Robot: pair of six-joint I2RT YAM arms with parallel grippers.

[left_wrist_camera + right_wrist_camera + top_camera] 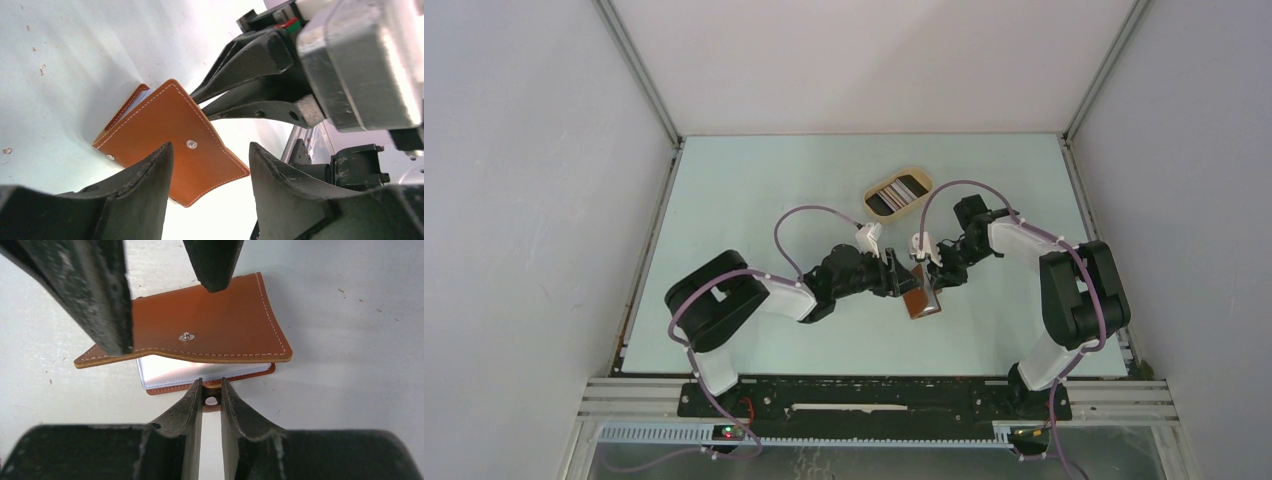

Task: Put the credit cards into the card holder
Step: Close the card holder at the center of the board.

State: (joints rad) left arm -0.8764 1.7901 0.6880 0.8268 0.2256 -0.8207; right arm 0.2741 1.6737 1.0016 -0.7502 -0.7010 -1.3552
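Note:
The reddish-brown card holder [921, 302] lies half open on the table between both arms. Its top flap [225, 325] stands lifted over a pale sheet [200, 371] inside; I cannot tell if that is a card or a sleeve. My right gripper [211, 386] is shut on the small closing tab at the holder's near edge. My left gripper [210, 150] is open, its fingers [95, 290] both over the outer face of the lifted flap [170, 125] and apart from it. Several credit cards [898, 192] lie in the tray behind.
A beige oval tray [869, 195] holding the loose cards sits behind the grippers, right of centre. The two grippers are close together over the holder [904, 280], the right one's fingers [250, 80] crossing the left wrist view. Grey walls enclose the pale table.

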